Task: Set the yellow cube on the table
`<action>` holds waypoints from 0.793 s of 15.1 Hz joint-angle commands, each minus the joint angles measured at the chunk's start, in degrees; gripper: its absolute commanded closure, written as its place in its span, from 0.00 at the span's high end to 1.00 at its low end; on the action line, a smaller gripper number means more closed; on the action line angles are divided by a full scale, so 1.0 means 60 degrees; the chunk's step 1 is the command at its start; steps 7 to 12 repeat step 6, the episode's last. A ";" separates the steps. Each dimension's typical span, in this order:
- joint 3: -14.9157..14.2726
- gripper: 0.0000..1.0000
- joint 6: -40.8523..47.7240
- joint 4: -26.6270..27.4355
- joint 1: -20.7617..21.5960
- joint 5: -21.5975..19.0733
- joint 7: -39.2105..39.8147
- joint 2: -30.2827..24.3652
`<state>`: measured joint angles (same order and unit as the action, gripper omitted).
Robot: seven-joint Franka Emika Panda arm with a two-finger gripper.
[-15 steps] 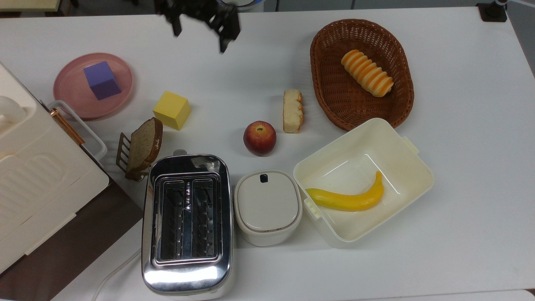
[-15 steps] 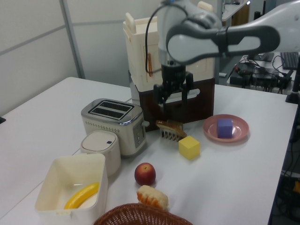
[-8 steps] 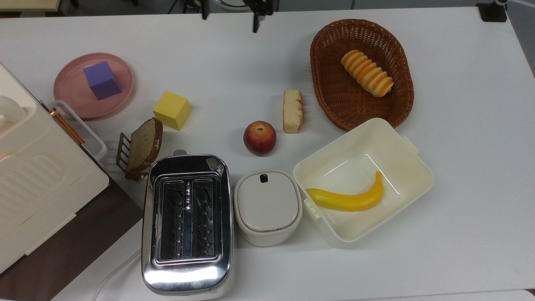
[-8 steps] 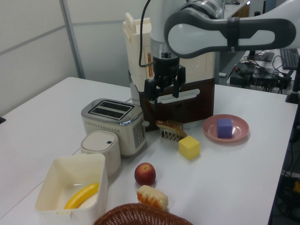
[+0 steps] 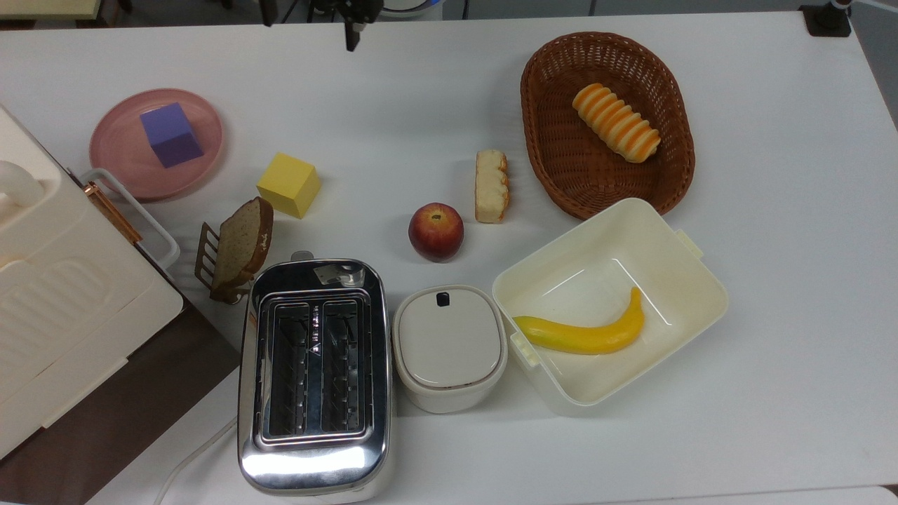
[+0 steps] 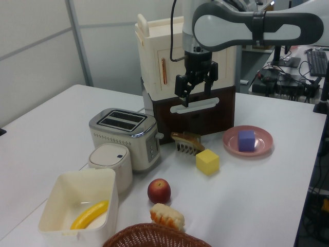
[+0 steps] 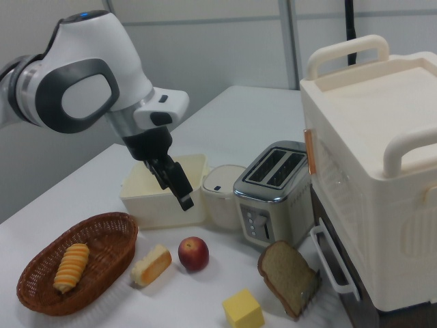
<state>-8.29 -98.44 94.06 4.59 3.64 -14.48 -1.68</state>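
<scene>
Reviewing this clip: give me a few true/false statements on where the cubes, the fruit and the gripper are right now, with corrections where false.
1. The yellow cube sits directly on the table. True.
2. The purple cube rests on the pink plate. True.
3. The gripper is shut on the yellow cube. False: it hangs open and empty, well above the table, apart from the cube.
4. The banana lies in the wicker basket. False: it lies in the open cream box; the basket holds a striped bread roll.
5. The apple stands on the table between the toaster and the basket. True.
</scene>
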 commanded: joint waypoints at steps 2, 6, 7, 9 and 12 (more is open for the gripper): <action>0.0005 1.00 0.0263 0.0114 -0.0164 -0.0387 0.0684 0.0177; 0.0005 1.00 0.0234 0.0071 -0.0179 -0.0387 0.0699 0.0192; 0.0005 1.00 0.0234 0.0071 -0.0179 -0.0387 0.0699 0.0192; 0.0005 1.00 0.0234 0.0071 -0.0179 -0.0387 0.0699 0.0192; 0.0005 1.00 0.0234 0.0071 -0.0179 -0.0387 0.0699 0.0192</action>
